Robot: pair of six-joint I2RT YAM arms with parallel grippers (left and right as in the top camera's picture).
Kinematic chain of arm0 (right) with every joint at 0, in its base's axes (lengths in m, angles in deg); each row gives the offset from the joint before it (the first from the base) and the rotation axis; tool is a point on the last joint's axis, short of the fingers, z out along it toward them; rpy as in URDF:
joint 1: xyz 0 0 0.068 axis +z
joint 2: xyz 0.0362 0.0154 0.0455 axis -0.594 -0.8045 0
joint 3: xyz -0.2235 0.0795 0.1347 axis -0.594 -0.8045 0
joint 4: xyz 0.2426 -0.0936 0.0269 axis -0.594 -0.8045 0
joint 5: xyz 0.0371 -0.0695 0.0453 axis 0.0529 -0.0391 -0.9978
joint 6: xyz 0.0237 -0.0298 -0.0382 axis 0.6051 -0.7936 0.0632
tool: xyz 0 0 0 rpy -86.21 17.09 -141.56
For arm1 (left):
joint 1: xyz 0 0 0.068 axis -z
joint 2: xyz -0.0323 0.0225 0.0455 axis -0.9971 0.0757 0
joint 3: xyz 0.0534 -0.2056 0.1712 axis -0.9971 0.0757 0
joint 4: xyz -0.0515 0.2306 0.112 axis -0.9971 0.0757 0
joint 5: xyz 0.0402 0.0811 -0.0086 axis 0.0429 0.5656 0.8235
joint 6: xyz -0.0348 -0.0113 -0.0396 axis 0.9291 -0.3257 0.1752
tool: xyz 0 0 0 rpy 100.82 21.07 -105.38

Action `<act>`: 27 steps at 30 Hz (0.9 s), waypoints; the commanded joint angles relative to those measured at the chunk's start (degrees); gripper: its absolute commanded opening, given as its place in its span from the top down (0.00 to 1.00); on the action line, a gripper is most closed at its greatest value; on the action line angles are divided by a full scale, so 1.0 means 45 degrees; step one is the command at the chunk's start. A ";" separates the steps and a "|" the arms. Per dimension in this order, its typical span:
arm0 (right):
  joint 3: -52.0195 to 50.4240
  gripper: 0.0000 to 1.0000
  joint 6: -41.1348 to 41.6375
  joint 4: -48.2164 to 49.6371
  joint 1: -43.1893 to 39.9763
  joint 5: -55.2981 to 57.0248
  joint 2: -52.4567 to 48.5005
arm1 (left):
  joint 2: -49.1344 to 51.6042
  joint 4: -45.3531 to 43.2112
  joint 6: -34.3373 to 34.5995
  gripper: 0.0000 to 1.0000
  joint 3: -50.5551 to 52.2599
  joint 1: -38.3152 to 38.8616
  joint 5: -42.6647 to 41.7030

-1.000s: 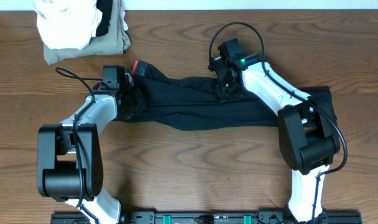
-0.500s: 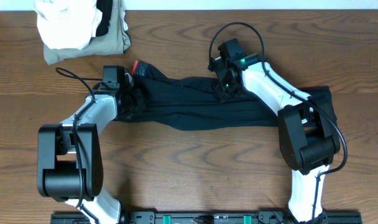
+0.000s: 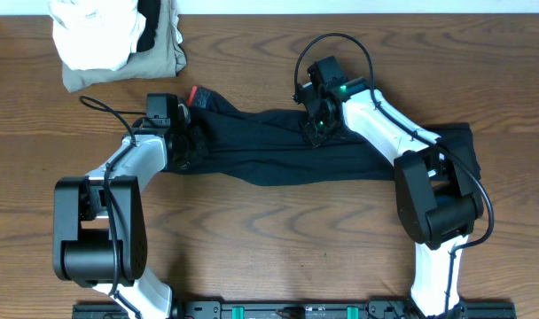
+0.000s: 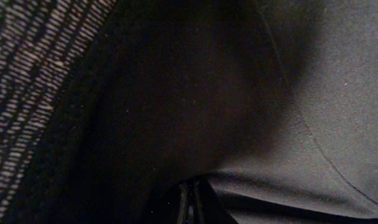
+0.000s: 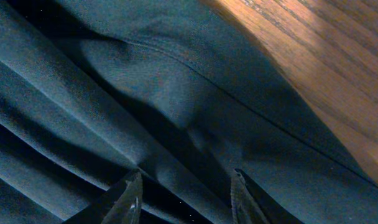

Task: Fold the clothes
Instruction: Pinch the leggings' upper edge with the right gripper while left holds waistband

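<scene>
The clothes (image 3: 269,155), a long black garment, lie stretched left to right across the wooden table (image 3: 278,230), with a red-orange waistband edge (image 3: 197,92) at the left end. My left gripper (image 3: 188,142) sits on that left end. In the left wrist view its fingers (image 4: 190,202) are pressed together and shut on black fabric, beside the grey striped waistband (image 4: 27,93). My right gripper (image 3: 312,131) rests on the garment's upper middle edge. Its fingertips (image 5: 134,186) stand apart, open, astride a raised fold of the clothes (image 5: 176,99).
A white folded cloth (image 3: 92,31) lies on a khaki-olive folded garment (image 3: 163,58) at the back left corner. Bare wood (image 5: 338,74) shows just beyond the garment's edge in the right wrist view. The arm bases stand at the table's front.
The right gripper has shifted slightly left along the garment's upper edge. The left arm and the garment have not visibly moved.
</scene>
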 commanded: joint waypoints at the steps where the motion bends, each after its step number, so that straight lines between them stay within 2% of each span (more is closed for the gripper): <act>1: -0.0112 0.55 -0.0219 -0.0010 0.0121 -0.0097 -0.0340 | 0.0097 0.0194 0.0126 0.93 0.0029 -0.0165 0.0641; 5: -0.0112 0.55 -0.0219 0.0005 0.0117 -0.0097 -0.0408 | 0.0097 0.0194 0.0121 0.92 0.0029 -0.0165 0.0641; 10: -0.0112 0.61 -0.0219 0.0005 0.0117 -0.0039 -0.0500 | 0.0097 0.0160 0.0121 0.92 0.0029 -0.0165 0.0641; 22: -0.0107 0.97 -0.0160 0.0141 0.0102 0.0529 -0.0500 | 0.0097 0.0155 0.0126 0.93 0.0029 -0.0165 0.0641; 27: -0.0015 0.99 -0.0160 0.0141 0.0102 0.0554 -0.0495 | 0.0097 0.0155 0.0121 0.92 0.0029 -0.0165 0.0641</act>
